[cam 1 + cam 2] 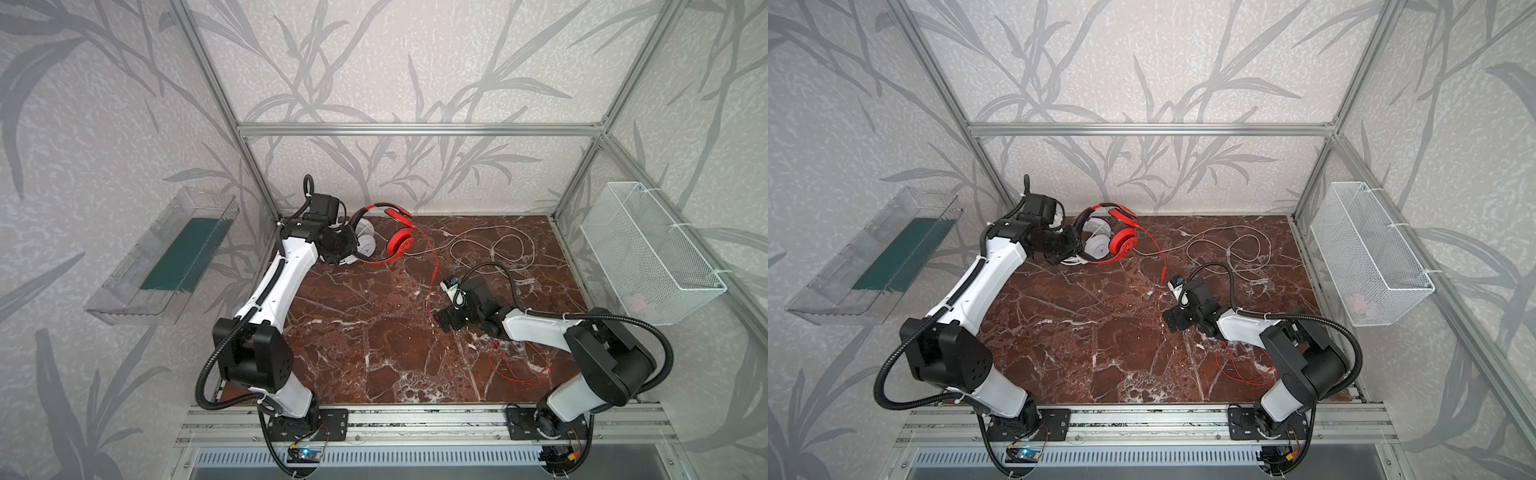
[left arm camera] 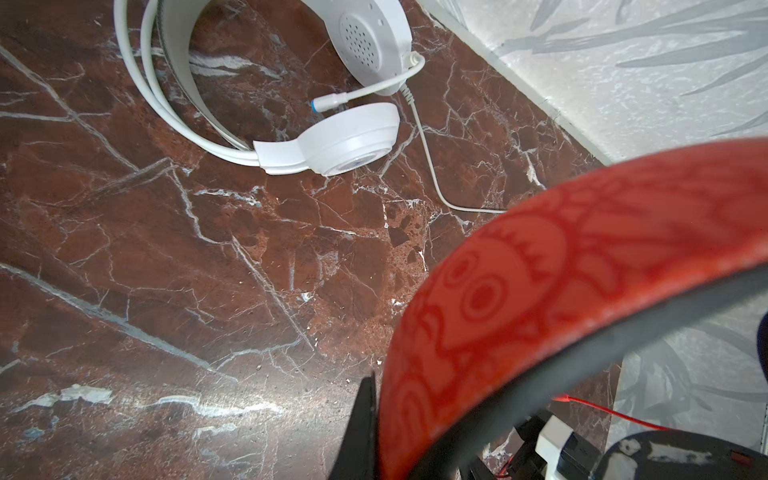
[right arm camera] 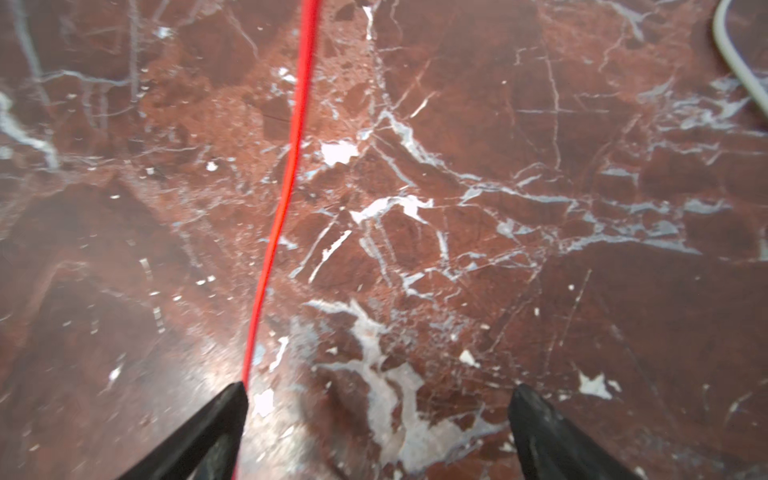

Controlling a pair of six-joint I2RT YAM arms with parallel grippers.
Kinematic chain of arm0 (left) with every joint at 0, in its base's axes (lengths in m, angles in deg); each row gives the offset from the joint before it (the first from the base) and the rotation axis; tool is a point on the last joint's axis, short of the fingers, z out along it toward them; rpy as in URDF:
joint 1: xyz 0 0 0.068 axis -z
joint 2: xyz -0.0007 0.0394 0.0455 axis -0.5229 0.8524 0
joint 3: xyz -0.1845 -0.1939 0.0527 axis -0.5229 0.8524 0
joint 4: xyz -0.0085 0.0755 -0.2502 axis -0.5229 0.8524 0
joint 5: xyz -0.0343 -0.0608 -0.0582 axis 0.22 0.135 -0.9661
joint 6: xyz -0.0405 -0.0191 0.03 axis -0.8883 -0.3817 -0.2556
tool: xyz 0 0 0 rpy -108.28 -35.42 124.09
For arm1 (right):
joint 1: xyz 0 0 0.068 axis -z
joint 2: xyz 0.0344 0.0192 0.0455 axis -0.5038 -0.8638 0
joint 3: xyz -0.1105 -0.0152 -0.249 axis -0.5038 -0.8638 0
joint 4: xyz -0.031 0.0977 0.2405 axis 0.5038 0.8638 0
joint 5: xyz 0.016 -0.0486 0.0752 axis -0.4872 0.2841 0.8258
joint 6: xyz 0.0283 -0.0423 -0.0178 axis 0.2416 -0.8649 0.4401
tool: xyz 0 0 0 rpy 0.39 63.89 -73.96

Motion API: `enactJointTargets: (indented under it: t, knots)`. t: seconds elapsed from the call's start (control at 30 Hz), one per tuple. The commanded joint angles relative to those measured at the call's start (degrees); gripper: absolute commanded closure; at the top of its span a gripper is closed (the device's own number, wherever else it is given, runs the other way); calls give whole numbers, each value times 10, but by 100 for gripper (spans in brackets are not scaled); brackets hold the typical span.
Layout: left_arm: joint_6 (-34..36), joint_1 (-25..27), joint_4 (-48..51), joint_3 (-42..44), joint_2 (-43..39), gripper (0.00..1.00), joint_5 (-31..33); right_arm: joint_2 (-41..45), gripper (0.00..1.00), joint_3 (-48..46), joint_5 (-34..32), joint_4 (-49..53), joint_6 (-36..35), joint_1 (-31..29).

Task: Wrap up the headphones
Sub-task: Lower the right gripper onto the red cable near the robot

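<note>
Two pairs of headphones sit at about eleven o'clock on the marble tabletop. The red headphones have their band clamped in the left gripper, jaws closed tight on it. The white headphones lie on the marble just beside them. There are two cables. The white cable loops loosely at one o'clock. The red cable trails toward four o'clock, passing just beside one fingertip of the right gripper, whose jaws stand wide apart over the marble, holding nothing.

Robot lab cell: aluminium frame, patterned wall panels, marble-look tabletop, rail-mounted arms.
</note>
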Motion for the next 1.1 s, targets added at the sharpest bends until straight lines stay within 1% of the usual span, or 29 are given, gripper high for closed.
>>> enactJointTargets:
  t: [0.0,0.07,0.17,0.37,0.47,0.57,0.63,0.77,0.83,0.93,1.07]
  knots:
    - [-4,-5,2,-18,-24,100,-9,-6,5,37,-30,56,-36,-2]
    - [-2,-7,2,-15,-24,100,-7,3,5,43,-37,78,-47,-2]
    - [1,-8,3,-13,-20,100,-5,19,4,37,-17,80,-56,-2]
    - [7,-13,5,-17,-17,100,-2,26,4,73,-5,144,-56,-2]
    - [13,-15,9,-18,-15,100,2,42,2,94,-1,175,-64,-2]
    - [19,-18,12,-17,-12,100,5,67,0,114,15,216,-103,-2]
    - [23,-19,13,-18,-9,100,7,80,1,132,27,255,-141,-3]
    - [28,-19,13,-17,-5,100,8,81,1,174,52,370,-245,-2]
    - [29,-19,13,-15,-4,100,9,70,1,189,38,418,-289,-2]
    - [32,-19,14,-12,-4,100,10,49,1,199,-4,461,-343,-2]
    - [35,-19,16,-11,-4,100,10,30,0,192,-49,452,-381,-1]
